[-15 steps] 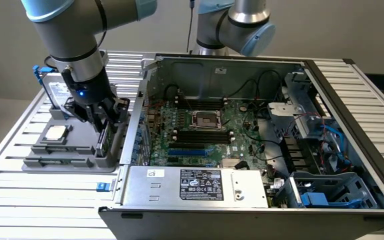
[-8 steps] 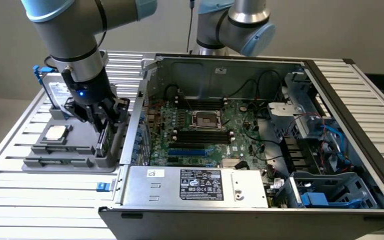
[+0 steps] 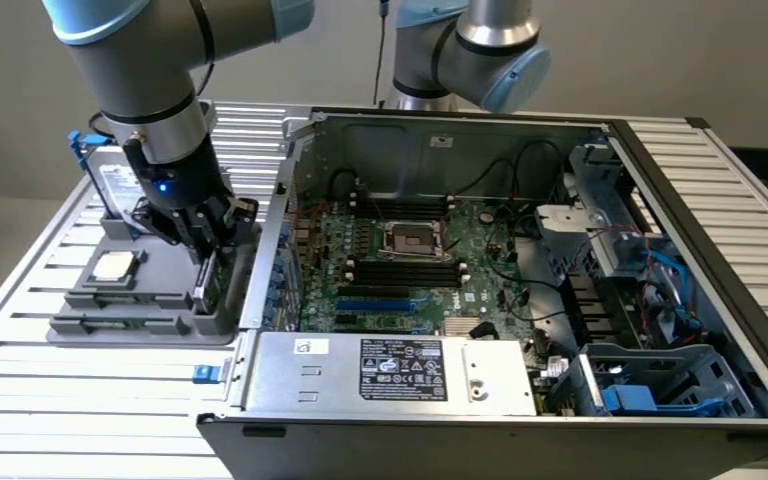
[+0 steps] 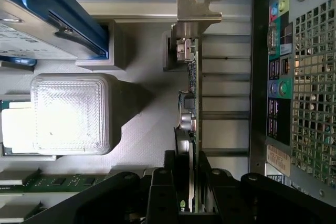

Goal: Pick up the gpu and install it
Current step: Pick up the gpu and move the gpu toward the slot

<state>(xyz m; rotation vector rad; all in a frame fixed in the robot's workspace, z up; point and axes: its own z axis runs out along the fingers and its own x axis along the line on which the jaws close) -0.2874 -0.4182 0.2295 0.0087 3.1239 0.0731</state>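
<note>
The gpu (image 3: pixel 205 285) stands on edge in a slot of the grey parts holder (image 3: pixel 131 322), at the exterior view's left beside the open computer case. In the wrist view the gpu (image 4: pixel 190 87) shows as a thin green card seen edge-on, its silver end bracket (image 4: pixel 197 6) at the far end. My gripper (image 3: pixel 211 262) reaches down onto it from above. In the wrist view my gripper (image 4: pixel 186 169) has one black finger on each face of the card, pressed against it. The card sits in its slot.
The holder also carries a silver hard drive with blue clips (image 3: pixel 115 185) and a square CPU chip (image 3: pixel 115 265). The open computer case (image 3: pixel 277 200) with its green motherboard (image 3: pixel 398 270) lies right beside the holder. A second arm (image 3: pixel 471 50) stands behind the case.
</note>
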